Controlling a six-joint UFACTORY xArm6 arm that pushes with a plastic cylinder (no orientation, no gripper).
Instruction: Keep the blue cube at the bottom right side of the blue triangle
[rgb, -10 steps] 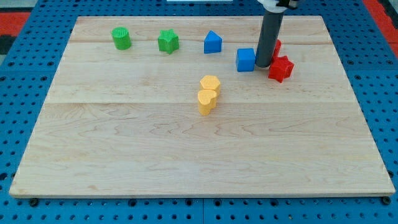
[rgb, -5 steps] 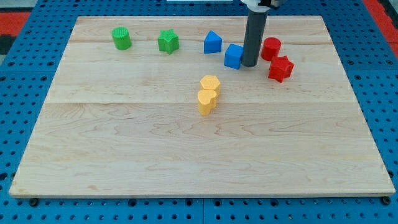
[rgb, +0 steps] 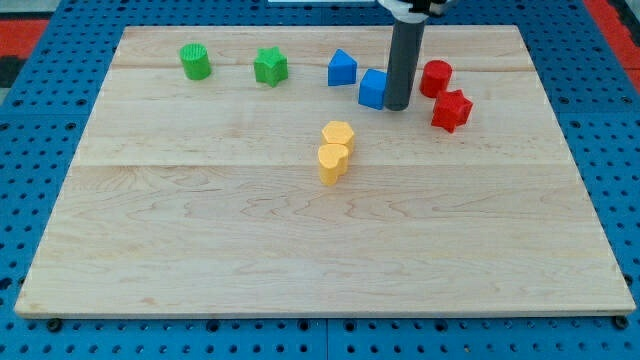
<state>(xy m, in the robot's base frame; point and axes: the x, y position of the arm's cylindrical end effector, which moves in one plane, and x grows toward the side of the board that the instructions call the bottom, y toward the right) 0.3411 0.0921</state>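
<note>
**Blue cube parked by the triangle**

Left to right along the view's top: green cylinder (rgb: 196, 62), green star (rgb: 270, 67), then blue triangle (rgb: 342, 68). Blue cube (rgb: 374, 89) sits just beside it, at its lower right (where the task wants it). My tip (rgb: 397, 106) touches the cube's right face; a bare rod, grasps nothing, only pushes. Red blocks (rgb: 451, 109) lie beyond, apart.

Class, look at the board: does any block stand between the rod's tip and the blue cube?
Nothing visible does. My tip stands directly against the blue cube on its right side; the blue triangle lies to its upper left.
</note>
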